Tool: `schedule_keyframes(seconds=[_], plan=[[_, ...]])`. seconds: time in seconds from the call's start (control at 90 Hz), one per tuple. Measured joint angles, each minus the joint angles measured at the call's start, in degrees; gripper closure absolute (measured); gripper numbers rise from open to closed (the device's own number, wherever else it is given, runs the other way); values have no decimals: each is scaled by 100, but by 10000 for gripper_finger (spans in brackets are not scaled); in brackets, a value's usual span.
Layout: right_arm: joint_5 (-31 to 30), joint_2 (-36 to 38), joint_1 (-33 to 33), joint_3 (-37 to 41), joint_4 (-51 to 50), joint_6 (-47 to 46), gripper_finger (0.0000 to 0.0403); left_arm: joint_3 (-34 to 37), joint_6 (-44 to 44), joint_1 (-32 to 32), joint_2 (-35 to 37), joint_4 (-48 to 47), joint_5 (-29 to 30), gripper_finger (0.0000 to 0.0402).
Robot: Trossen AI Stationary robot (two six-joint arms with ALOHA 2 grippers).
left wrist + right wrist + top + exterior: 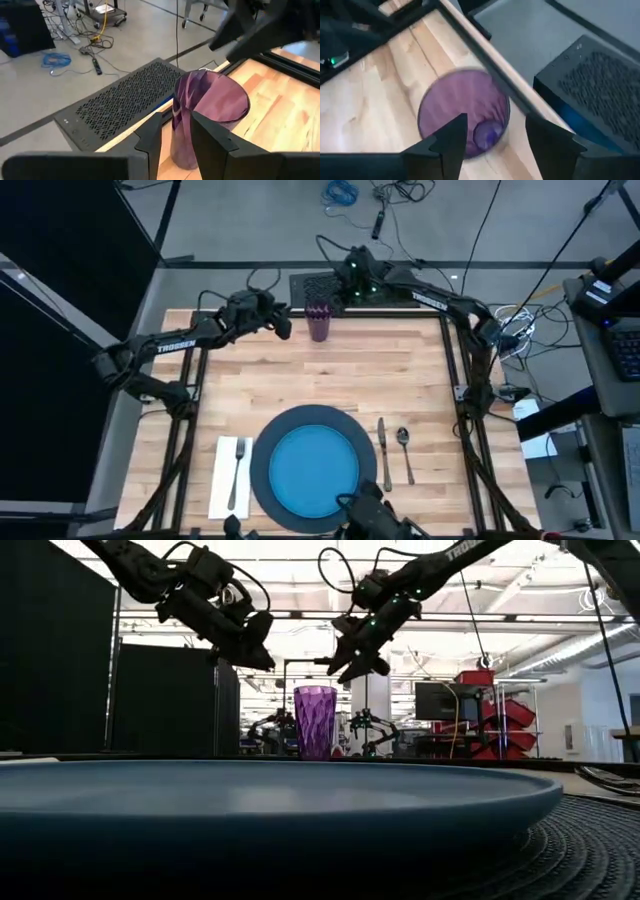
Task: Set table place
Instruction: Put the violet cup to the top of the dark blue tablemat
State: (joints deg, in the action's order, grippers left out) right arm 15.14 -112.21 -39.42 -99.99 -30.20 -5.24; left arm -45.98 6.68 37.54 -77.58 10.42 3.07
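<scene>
High view is showing the wooden counter (pixel 300 380) from above, and most of the place setting is already lying at its near edge. Biggest of these is the dark grey charger (pixel 268 480), and the blue plate (pixel 315 470) is sitting on it. Just beside the charger on the left arm's side, the white napkin (pixel 223 480) is lying with the fork (pixel 238 470) on top of it. On the other side, the knife (pixel 384 455) and the spoon (pixel 405 452) are resting side by side.

Only the purple cup (pixel 318 322) is staying well apart from the rest, upright at the far edge of the counter. Both arms are reaching toward it. The right gripper (pixel 492 145) is hanging above the cup with its fingers spread apart, holding nothing. The left gripper (pixel 175 137) is hovering just beside the cup, raised off the counter, released too, with a gap between its fingers.

By my judgement, the step in hand is fetching the cup, the last piece. The next move is calling for one gripper to come down around the cup wall, close on it gently, and carry it upright to the place above the knife and spoon, while the other arm is keeping clear.
</scene>
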Motion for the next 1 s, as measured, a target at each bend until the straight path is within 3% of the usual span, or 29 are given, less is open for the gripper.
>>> schedule_keyframes(seconds=[0.656, 0.767, 0.889, 1.0], plan=[[20, -736, -128, -78, -164, 420, 223, 4, -160, -44, -46, -46, 25, 318], [5, -808, -60, -78, -208, 422, 265, 4, -160, -44, -46, -23, 39, 318], [-10, -867, 10, -78, -319, 571, 373, 7, -157, -44, -46, -31, 39, 318], [-59, -823, 132, -80, -344, 722, 397, 7, -157, -44, -46, -31, 37, 318]])
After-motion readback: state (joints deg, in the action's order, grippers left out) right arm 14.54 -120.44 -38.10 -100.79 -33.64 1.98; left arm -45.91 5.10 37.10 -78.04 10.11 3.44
